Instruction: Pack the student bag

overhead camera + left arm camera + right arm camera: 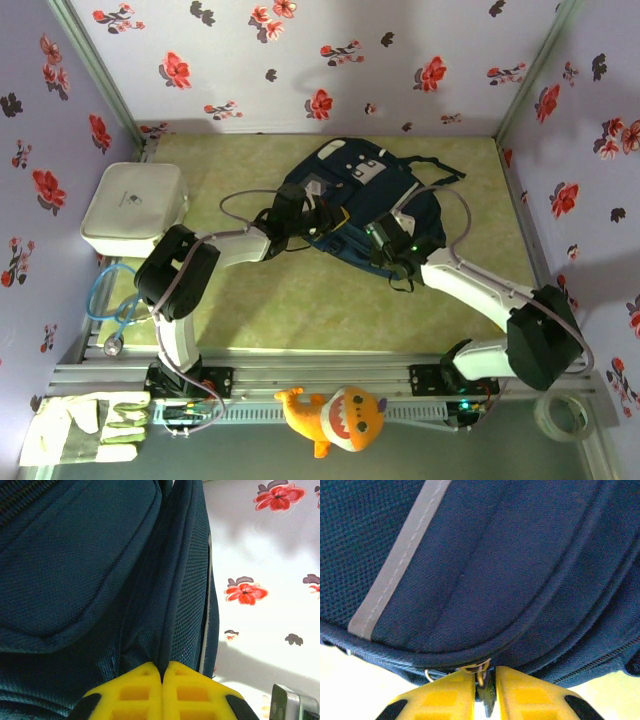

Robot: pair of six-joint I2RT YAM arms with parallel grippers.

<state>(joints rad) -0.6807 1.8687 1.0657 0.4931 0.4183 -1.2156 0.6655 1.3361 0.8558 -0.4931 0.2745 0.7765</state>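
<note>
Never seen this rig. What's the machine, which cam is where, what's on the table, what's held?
Two robot arms bolted at the table's near edge, each with a two-finger gripper. One picture looks down from above and behind them; the other two come from wrist cameras, so the yellow fingers are each arm's own. On the table: a navy student bag, a white box, and a blue stethoscope at the left edge. Work gloves, an orange shark plush and a tape roll lie off it, by the bases. The left gripper is shut on a fold of the bag; the right gripper is slightly open around its zipper pull.
</note>
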